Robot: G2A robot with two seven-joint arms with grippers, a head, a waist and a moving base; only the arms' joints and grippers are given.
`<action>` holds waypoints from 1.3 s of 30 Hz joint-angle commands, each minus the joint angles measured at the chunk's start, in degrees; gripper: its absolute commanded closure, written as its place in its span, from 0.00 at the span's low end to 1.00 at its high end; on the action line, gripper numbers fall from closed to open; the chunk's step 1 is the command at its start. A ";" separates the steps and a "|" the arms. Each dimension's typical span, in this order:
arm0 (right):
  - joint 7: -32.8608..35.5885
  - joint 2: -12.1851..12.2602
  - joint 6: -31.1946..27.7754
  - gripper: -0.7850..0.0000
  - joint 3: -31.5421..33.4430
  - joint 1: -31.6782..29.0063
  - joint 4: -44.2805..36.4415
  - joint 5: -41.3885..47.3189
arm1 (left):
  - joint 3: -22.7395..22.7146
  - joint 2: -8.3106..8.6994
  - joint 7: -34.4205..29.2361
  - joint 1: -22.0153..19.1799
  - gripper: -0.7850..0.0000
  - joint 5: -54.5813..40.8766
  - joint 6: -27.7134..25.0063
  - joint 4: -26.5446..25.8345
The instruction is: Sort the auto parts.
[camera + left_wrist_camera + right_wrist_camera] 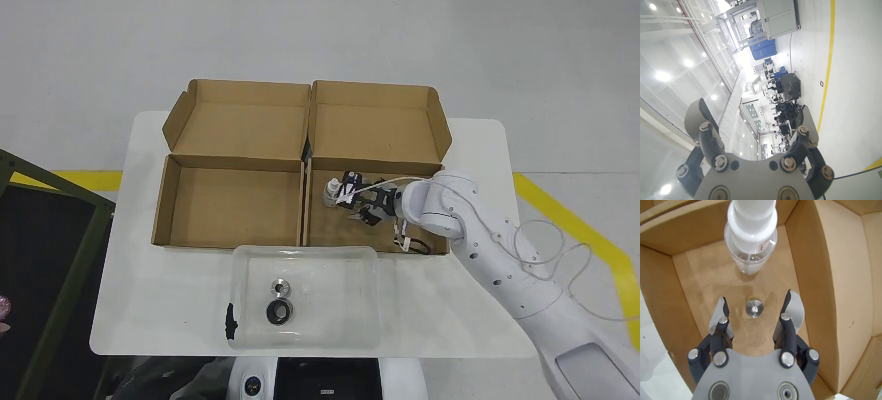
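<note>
Far left: left end effector (753,105) spread wide, gripping nothing, aimed away from the table at the hall beyond.

On the white table (130,300), furthest left of the task's things, the left cardboard box (232,207), lid flap folded back behind it. Just in front of both boxes, on the robot's side, a clear plastic tray (340,300) straddling the seam between them. Inside the tray, in its left half, a black ring (277,312) lying flat and, just beyond it, a small metal part (281,288); close together, contact impossible to judge. At the tray's left rim, a thin black piece (230,322).

Touching the left box along a shared wall, the right cardboard box (330,230), lid likewise folded back. In its left half, near that shared wall, a white stepped plastic part (332,189) standing upright on the box floor. From the right wrist, the same part with a clear lower body, close to a corner of the box. Near it but apart, a small metal cylinder (754,308) standing on the cardboard.

Right end effector (756,297) above this box, fingers (793,306) parted and clamped on nothing; metal cylinder on the box floor below them, touching neither. Further right, the right arm (490,250) crossing the box's right wall and the table's right edge.
</note>
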 commanded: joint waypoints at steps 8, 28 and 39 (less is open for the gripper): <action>-2.00 2.28 0.89 0.25 7.67 -6.75 -10.59 -0.31 | 0.00 0.00 0.00 0.00 0.00 0.00 0.00 0.00; -11.90 4.66 -3.12 0.20 11.63 -23.44 -32.25 -4.67 | 0.00 0.00 0.00 0.00 0.00 0.00 0.00 0.00; -13.30 3.15 -4.27 0.17 2.39 -22.17 -31.59 -8.16 | 0.00 0.00 0.00 0.00 0.00 0.00 0.00 0.00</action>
